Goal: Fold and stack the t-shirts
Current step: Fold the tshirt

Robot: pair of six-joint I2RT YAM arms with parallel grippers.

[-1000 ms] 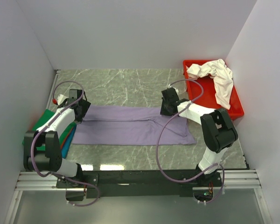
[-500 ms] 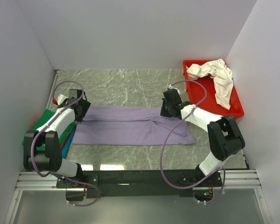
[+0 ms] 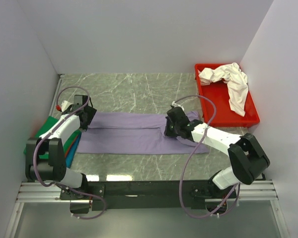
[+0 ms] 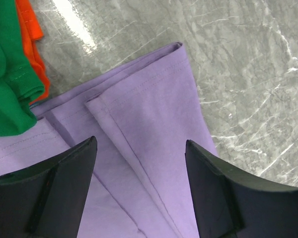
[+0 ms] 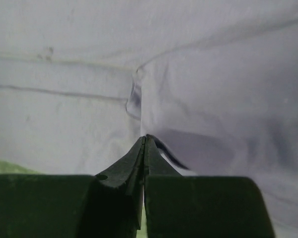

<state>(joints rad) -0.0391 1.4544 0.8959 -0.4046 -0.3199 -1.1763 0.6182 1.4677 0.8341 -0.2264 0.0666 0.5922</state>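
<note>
Overhead, noted a lavender t-shirt (image 3: 134, 134) spread as a long band across the middle of the marble table (image 3: 139, 89), running left to right. Found the left gripper (image 4: 140, 144) poised over its left end, fingers set wide with nothing between them. Confirmed only by the left wrist view, with a folded hem and stitched edge of the purple cloth plain below the gap. Picked out in that same view a green t-shirt (image 4: 7, 74) lying over a red-orange t-shirt (image 4: 30, 29), both just beside the lavender corner. From above, seen as a stack at the table's left edge, partly hidden by the arm, with a sliver of blue t-shirt (image 3: 75, 145) at its near side. Located the right gripper (image 5: 145, 138) low over the right-of-middle part of the lavender cloth. Cannot judge its jaws from overhead, hidden under the wrist. Settled by the right wrist view: jaws pressed together, nipping a small ridge of the pale purple fabric, creases running away from the tips. Logged from above only: a creamy white t-shirt (image 3: 231, 84) crumpled in the red tray (image 3: 252, 120) at the far right, one end draped toward the tray's right side, well apart from both grippers.
</note>
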